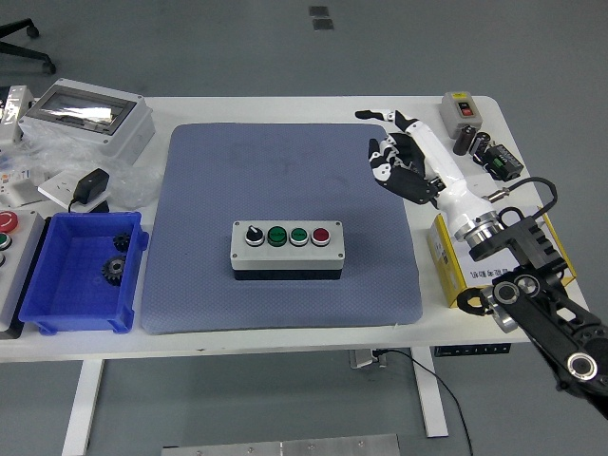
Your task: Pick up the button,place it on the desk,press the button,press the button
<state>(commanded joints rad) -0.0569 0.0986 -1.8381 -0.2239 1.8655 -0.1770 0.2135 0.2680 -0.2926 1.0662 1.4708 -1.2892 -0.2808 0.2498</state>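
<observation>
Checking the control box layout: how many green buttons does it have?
2. Both sit on top of the control box on the blue mat: one green button next to the black knob, the other green button beside the red button.
</observation>
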